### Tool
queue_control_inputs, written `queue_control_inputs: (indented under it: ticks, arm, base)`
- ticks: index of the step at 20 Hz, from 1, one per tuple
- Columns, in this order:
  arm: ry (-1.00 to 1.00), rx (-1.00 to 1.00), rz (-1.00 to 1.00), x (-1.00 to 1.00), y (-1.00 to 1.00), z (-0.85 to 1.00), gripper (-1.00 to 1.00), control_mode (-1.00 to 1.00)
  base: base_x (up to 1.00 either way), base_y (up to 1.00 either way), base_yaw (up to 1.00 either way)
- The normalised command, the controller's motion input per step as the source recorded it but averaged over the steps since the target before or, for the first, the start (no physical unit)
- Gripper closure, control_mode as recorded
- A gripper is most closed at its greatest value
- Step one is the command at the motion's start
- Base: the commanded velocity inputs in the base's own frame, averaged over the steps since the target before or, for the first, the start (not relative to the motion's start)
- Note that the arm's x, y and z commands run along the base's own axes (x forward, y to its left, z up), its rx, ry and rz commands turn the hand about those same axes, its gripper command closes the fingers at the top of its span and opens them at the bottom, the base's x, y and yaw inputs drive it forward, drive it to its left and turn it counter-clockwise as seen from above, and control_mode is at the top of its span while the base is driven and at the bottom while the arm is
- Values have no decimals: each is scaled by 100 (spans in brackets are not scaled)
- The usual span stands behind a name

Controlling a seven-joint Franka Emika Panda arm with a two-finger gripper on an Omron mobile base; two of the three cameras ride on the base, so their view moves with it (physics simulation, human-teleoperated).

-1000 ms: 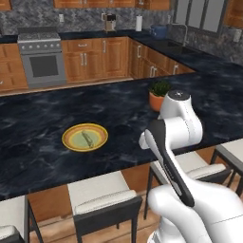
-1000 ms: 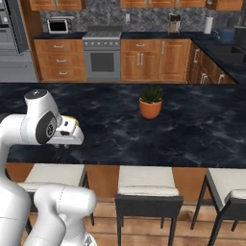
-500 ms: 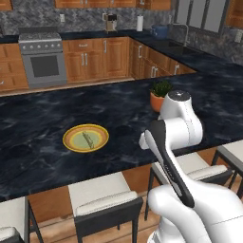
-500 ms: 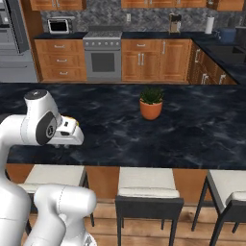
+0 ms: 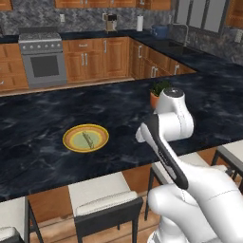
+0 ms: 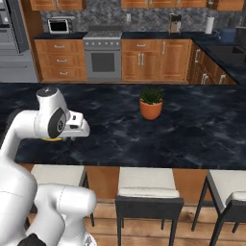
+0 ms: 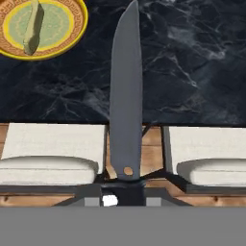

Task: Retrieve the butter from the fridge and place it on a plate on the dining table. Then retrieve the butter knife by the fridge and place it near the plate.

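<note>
Knife [image 7: 126,96] clamped at handle end by gripper [image 7: 124,188], blade aimed 12 o'clock over table [image 7: 192,72]; butter [image 7: 33,26] already plated on plate [image 7: 72,38] at 11 o'clock, so drop beside it is judged next.

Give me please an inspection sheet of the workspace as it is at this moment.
Surface: dining table, black marble with white veins; white-cushioned stools along its near edge.
Job's things: butter lies on the plate, which sits on the table; butter knife is in the gripper, blade pointing out over the table edge, to one side of the plate.
Clutter: potted plant on the table.
Grippers: gripper shut on the knife's handle end.
Cables: nothing seen.
Surroundings: wooden cabinets, oven, microwave, grey fridge.
</note>
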Motion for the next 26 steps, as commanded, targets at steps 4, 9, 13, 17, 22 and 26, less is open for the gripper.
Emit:
queue_control_inputs:
  ticks: [4,9,13,17,22,26]
  arm:
    - [0,0,3,59,0,0,100,-100]
    - [0,0,0,54,0,-2,100,-100]
    - [0,0,0,63,0,-14,100,-100]
    - [0,0,0,61,0,-12,100,-100]
    - [0,0,0,56,2,-10,100,-100]
    - [0,0,0,64,3,-8,100,-100]
  base:
    - [0,0,0]
    - [0,0,0]
    - [0,0,0]
    - [0,0,0]
    - [0,0,0]
    - [0,0,0]
